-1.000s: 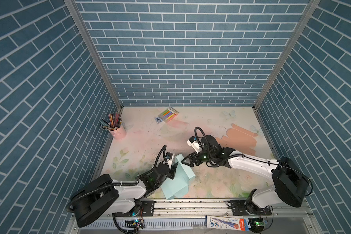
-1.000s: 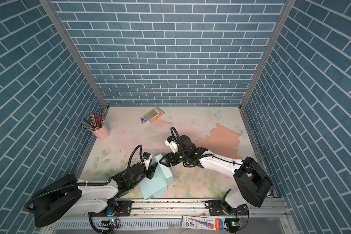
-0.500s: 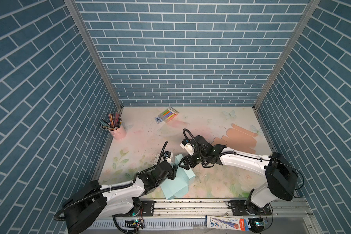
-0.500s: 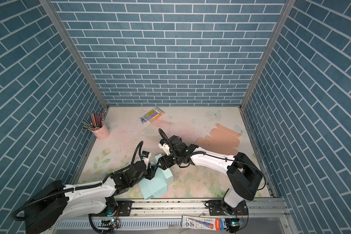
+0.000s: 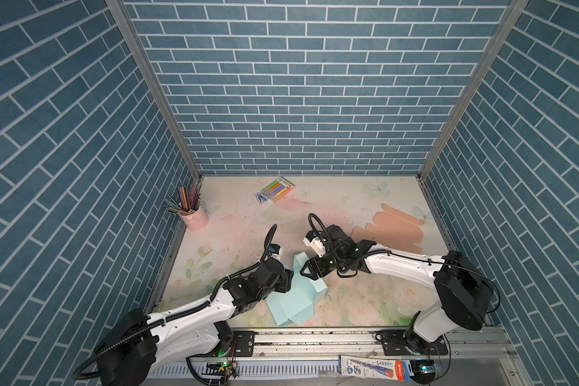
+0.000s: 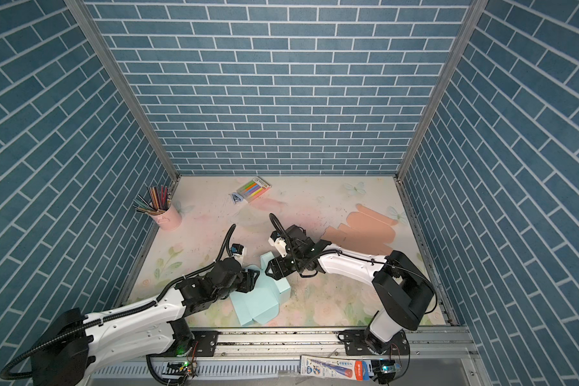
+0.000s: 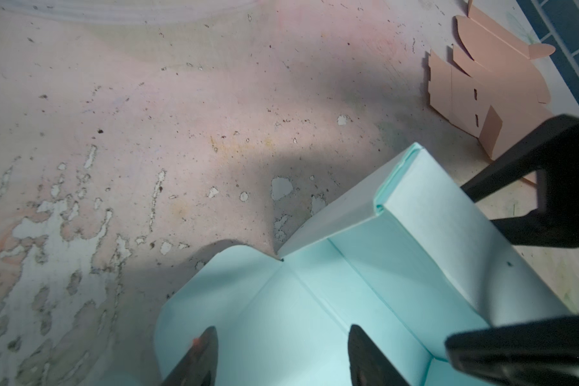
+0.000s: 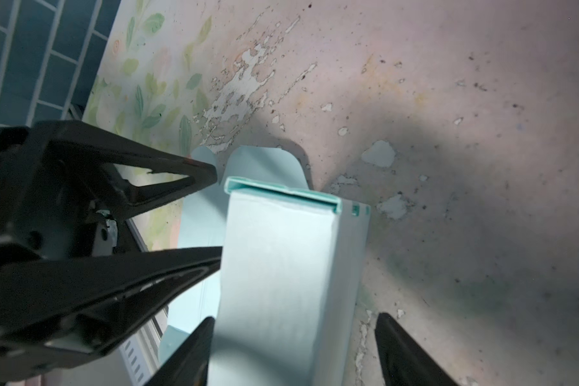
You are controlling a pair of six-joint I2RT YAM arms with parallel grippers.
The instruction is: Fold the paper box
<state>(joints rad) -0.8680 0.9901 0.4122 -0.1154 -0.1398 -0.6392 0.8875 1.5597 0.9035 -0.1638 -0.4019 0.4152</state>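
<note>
Right end effector newly astride box

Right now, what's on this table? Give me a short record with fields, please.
Box: light blue paper box, partly folded, one side raised
Left gripper: open, above its flat flap
Right gripper: open, astride the raised side
Elsewhere: peach flat box blank, pink pencil cup, marker pack

Blue brick-patterned walls close the cell at 9, 12 and 3 o'clock, joined by grey metal corner posts. The floor is a pale floral mat, speckled and flaking near its middle. An aluminium rail runs along 6 o'clock.
</note>
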